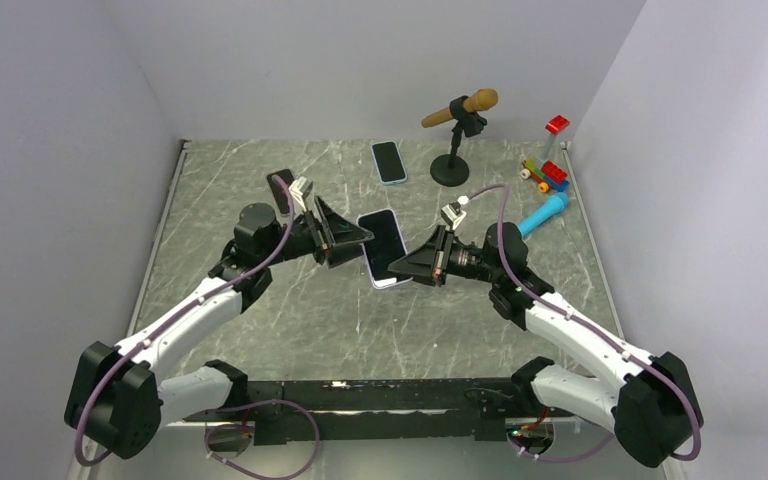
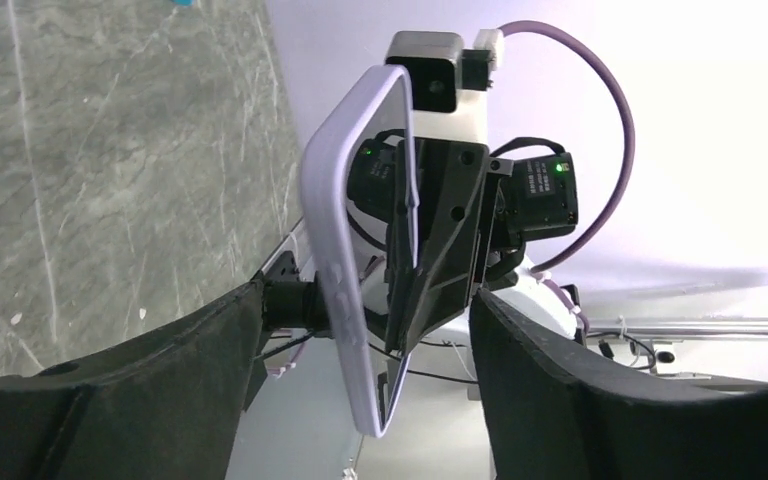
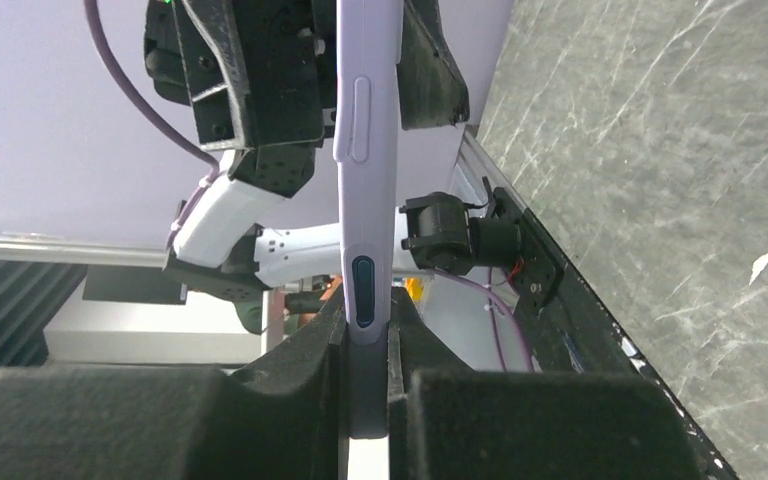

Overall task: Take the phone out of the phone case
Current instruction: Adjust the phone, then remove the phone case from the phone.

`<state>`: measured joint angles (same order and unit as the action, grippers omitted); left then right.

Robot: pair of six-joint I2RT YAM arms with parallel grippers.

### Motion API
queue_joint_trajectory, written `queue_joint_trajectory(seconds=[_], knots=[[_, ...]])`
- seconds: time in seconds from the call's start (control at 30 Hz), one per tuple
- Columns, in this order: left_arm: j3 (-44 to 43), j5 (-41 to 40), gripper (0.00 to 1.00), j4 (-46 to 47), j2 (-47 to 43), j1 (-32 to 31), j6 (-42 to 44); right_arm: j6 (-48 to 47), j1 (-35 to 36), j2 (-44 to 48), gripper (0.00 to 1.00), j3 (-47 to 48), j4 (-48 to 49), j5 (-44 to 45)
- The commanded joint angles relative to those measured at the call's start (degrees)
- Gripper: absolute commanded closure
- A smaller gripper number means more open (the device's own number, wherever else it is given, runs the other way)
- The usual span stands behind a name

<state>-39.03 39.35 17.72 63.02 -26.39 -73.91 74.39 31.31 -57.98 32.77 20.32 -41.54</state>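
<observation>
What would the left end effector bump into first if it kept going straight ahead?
Probably the lavender-cased phone, standing edge-on between the left end effector's open fingers. The right end effector grips it.

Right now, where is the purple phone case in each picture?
Top external: phone case in the middle, over the table.
Left wrist: phone case in the centre, edge-on and tilted.
Right wrist: phone case upright at centre top, pinched by the right gripper.
Shared landmark: the grey marbled table.
</observation>
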Motion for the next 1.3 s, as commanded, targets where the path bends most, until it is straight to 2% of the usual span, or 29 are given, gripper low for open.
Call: queue_joint_trajectory(seconds=[0.0, 0.1, 0.43, 0.63, 0.67, 0.73, 0.9, 0.97, 1.03, 1.1, 1.13, 1.2, 1.23, 1.27], knots=[[-3.47, 2.67, 0.29, 9.11, 2.96, -0.27, -2.65, 0.28, 0.05, -0.92, 1.00, 2.93, 7.72, -3.51], [-4.64, 3.60, 0.46, 12.65, 4.78, -0.29, -4.42, -0.36, -0.05, -1.53, 1.00, 3.72, 7.62, -3.79], [-8.82, 4.32, 0.56, 15.08, 8.43, -0.26, -6.05, 0.43, -0.02, -4.72, 1.00, 4.59, 11.41, -5.19], [-11.63, 5.54, 0.65, 15.21, 10.98, -0.26, -6.16, 1.33, 0.04, -5.52, 1.00, 3.67, 13.62, -5.97], [-11.76, 5.67, 0.70, 15.46, 11.17, -0.32, -6.05, 1.28, -0.01, -5.64, 1.00, 3.59, 13.55, -6.15], [-12.04, 6.00, 0.76, 16.83, 11.61, -0.28, -6.06, 1.08, -0.02, -5.80, 1.00, 3.80, 13.28, -6.69], [-13.17, 6.29, 0.75, 18.03, 13.45, -0.26, -6.41, -2.43, -0.02, -5.64, 1.00, 6.10, 8.08, -7.71], [-13.73, 6.84, 0.78, 18.77, 14.55, -0.40, -7.01, -4.21, -0.02, -5.74, 1.00, 7.29, 5.32, -7.98], [-14.48, 7.57, 0.93, 19.11, 15.68, -0.39, -7.54, -5.44, -0.08, -5.82, 1.00, 7.91, 3.55, -8.12], [-15.12, 7.84, 1.00, 18.93, 16.26, -0.38, -7.83, -6.72, -0.01, -6.12, 0.99, 8.92, 1.48, -8.52], [-15.25, 7.91, 1.00, 19.44, 16.33, -0.41, -8.35, -7.67, -0.03, -6.10, 0.89, 9.55, -0.17, -8.71], [-14.81, 7.73, 1.00, 20.92, 16.37, -0.41, -9.80, -11.41, -0.02, -5.69, 0.54, 10.71, -5.37, -8.76], [-14.35, 7.63, 1.00, 21.57, 16.31, -0.34, -10.82, -14.04, 0.02, -5.33, 0.39, 11.65, -9.00, -8.22], [-13.96, 7.47, 1.00, 22.03, 16.26, -0.38, -12.15, -17.02, -0.02, -5.24, 0.30, 12.78, -13.85, -7.64]])
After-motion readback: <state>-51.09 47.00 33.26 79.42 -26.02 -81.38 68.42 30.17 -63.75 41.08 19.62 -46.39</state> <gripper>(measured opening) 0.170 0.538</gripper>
